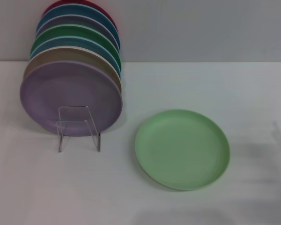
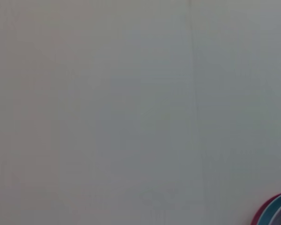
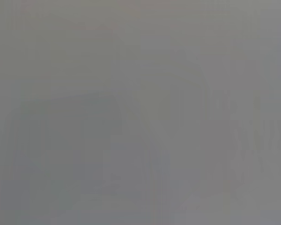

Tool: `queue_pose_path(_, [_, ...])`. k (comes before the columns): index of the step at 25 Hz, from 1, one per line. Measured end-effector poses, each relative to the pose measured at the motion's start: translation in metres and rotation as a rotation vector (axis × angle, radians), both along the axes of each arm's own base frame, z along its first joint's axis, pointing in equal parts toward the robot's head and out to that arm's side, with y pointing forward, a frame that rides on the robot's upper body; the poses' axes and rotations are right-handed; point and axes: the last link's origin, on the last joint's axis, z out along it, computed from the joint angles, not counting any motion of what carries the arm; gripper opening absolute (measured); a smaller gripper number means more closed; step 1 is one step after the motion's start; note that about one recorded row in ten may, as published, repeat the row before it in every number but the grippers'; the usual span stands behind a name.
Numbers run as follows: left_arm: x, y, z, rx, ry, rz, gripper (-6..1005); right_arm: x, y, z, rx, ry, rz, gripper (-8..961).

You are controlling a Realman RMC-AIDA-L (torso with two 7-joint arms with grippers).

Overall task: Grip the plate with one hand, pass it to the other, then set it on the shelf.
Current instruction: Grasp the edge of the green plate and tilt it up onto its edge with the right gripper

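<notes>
Plate (image 1: 181, 149), pale mint-green, lies flat on the white table (image 1: 253, 93), right of the metal wire shelf (image 1: 78, 127) and its plate stack. Neither gripper visible; finger state unknown. Right arm judged nearer.

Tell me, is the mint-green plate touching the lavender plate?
Apart. The head view shows bare white table between the mint-green plate and the lavender plate.

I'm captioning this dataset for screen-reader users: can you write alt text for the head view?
A pale mint-green plate lies flat on a white table, right of a row of coloured plates standing on edge. The lavender plate leads the row, in a small metal wire stand. No gripper is in view.
</notes>
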Motion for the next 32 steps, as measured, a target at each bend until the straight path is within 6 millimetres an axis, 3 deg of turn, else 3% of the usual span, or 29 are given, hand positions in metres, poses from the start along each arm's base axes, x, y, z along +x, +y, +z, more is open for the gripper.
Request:
queue_pose_path(6, [-0.001, -0.001, 0.000, 0.002, -0.004, 0.004, 832, -0.011, 0.008, 0.001, -0.087, 0.089, 0.089, 774])
queue_pose_path(9, [0.000, 0.000, -0.001, -0.003, -0.004, 0.003, 832, -0.025, 0.023, 0.009, -0.157, 0.108, 0.182, 774])
queue_pose_path(11, [0.000, 0.001, -0.002, -0.008, -0.005, 0.004, 832, -0.042, 0.048, 0.023, -0.267, 0.116, 0.221, 774])
queue_pose_path(12, [0.000, 0.002, -0.002, -0.011, -0.005, 0.005, 832, -0.042, 0.048, 0.023, -0.267, 0.116, 0.221, 774])
queue_pose_path(17, [0.002, 0.004, -0.006, -0.034, 0.000, -0.008, 831, -0.079, 0.097, 0.047, -0.512, 0.032, 0.052, 774])
queue_pose_path(18, [0.002, 0.004, -0.006, -0.035, -0.002, -0.009, 831, -0.097, 0.109, 0.058, -0.562, 0.005, -0.002, 773])
queue_pose_path(19, [0.002, 0.004, -0.006, -0.035, -0.002, -0.009, 831, -0.097, 0.109, 0.058, -0.562, 0.005, -0.002, 773])
queue_pose_path(22, [0.002, 0.004, -0.005, -0.033, -0.002, -0.006, 831, -0.126, 0.119, 0.068, -0.670, 0.000, -0.067, 773])
queue_pose_path(23, [0.002, 0.004, -0.005, -0.033, -0.003, -0.005, 831, -0.138, 0.123, 0.071, -0.785, -0.007, -0.165, 773])
queue_pose_path(28, [0.001, 0.004, -0.006, -0.035, -0.003, -0.001, 831, -0.138, 0.130, 0.066, -0.983, -0.059, -0.410, 773])
queue_pose_path(32, [0.001, 0.004, -0.006, -0.038, -0.003, 0.002, 831, -0.132, 0.133, 0.063, -1.031, -0.143, -0.497, 773])
